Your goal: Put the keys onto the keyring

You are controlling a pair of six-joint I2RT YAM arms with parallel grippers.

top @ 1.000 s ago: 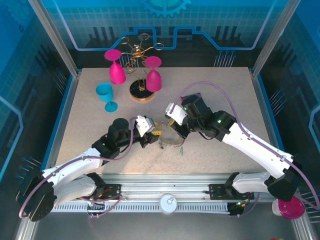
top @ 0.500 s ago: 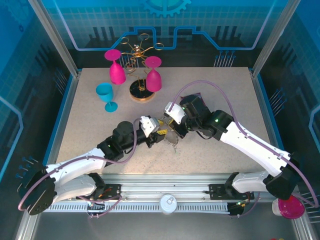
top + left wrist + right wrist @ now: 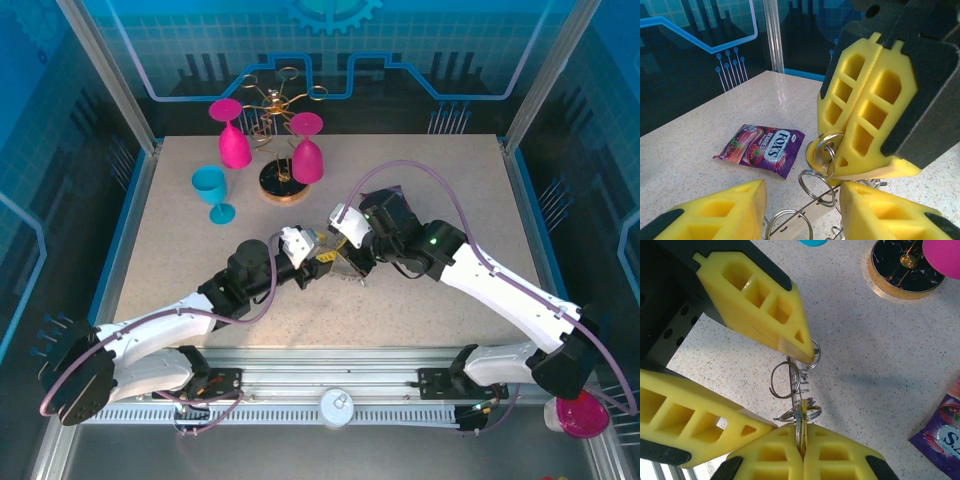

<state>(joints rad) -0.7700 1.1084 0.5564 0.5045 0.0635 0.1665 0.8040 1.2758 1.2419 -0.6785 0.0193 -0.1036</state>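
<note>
Since the left end effector (image 3: 802, 195) has its yellow fingers (image 3: 715, 212) spread wide, with the ring's wire loops sitting in the gap, I wouldn't call that a hold on anything. Can't tell if either tip is actually touching wire.

Just to its right, the keyring (image 3: 825, 150) hangs up off the bench (image 3: 180, 260), about mid-bench and nearer than the gold rack (image 3: 278, 180).

Right of that, the right end effector (image 3: 801, 432) has its fingers pressed together, pinching the ring at its rim among a bunch of loops. A candy packet (image 3: 762, 149) lies flat on the bench, well apart.

Handling-wise, my guess is the hoop is light, stiff and pretty slick, so a one-point pinch at the rim probably lets it swivel. The loops look thin and springy, so I'd grab the flat band across its faces instead.

I honestly can't pick out the keys. There's a yellowish sliver at the pinch that might be a tag. They're tiny, so take them by the plastic tag.
</note>
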